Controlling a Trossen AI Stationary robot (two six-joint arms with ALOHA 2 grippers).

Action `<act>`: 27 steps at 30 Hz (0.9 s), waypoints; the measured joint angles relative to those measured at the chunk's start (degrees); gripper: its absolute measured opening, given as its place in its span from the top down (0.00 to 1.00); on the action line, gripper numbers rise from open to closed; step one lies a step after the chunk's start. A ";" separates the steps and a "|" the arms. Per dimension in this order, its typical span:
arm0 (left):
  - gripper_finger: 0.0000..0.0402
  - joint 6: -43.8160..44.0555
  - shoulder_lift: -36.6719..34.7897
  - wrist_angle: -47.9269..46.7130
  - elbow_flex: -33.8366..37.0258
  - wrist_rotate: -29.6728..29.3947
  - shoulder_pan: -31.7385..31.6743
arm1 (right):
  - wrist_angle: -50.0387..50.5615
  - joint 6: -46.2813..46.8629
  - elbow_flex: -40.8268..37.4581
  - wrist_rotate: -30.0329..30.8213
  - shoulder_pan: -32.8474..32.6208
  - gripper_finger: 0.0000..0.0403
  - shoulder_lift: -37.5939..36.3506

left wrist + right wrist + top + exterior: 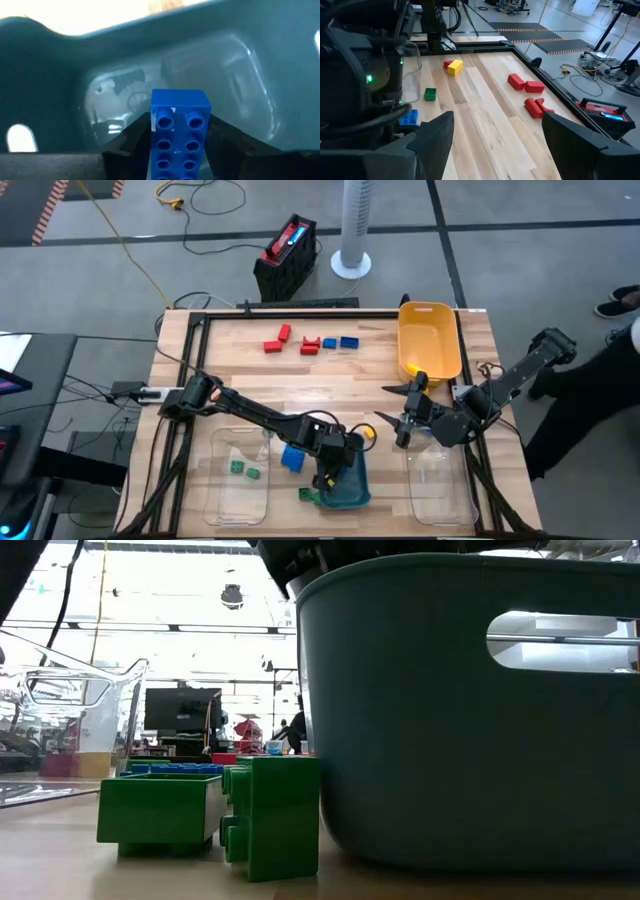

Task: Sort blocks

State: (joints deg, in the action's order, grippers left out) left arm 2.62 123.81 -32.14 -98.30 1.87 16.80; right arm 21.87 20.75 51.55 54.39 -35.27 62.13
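One blue block (174, 135) sat pinched by long sides in left gripper (172, 142) over teal bin (45, 95); light, rigid, slick plastic. Right gripper (497, 145) gaped wide, empty.

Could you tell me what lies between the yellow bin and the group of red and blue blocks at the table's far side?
Only bare wooden table separates the yellow bin from the red and blue blocks, as the high view shows.

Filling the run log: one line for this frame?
left gripper: holds blue brick over teal bin | right gripper: jaws open, idle beside yellow bin
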 joint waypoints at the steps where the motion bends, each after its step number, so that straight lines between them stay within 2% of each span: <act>1: 0.61 -0.56 0.02 -0.04 0.00 0.00 0.00 | 0.00 0.00 0.00 0.00 0.00 0.22 0.00; 8: 0.45 -1.10 0.00 -0.22 -0.02 0.39 -0.04 | -0.02 0.08 0.00 0.00 -0.47 0.22 0.00; 13: 0.43 -4.60 -1.49 -4.48 -2.52 -0.10 -0.19 | 0.37 0.17 0.00 1.97 -1.73 0.22 0.00; 15: 0.45 -6.87 -3.63 -6.82 -3.24 -2.12 0.33 | 0.64 0.26 0.00 3.18 -2.49 0.22 -0.02; 18: 0.46 -9.12 -7.91 -14.79 -3.30 -8.35 2.02 | 0.99 1.16 0.00 4.44 -3.70 0.22 -0.02; 23: 0.48 -3.57 -16.11 -23.97 -0.30 -16.83 6.07 | 1.91 2.64 -0.01 6.38 -5.18 0.22 0.00; 27: 0.48 6.85 -20.84 -27.60 3.96 -17.51 9.53 | 1.43 3.22 -0.02 7.17 -5.25 0.22 0.00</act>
State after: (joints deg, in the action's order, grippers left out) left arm 9.47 102.97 -59.74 -94.34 -15.64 26.33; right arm 23.30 23.97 51.53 61.56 -40.51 62.13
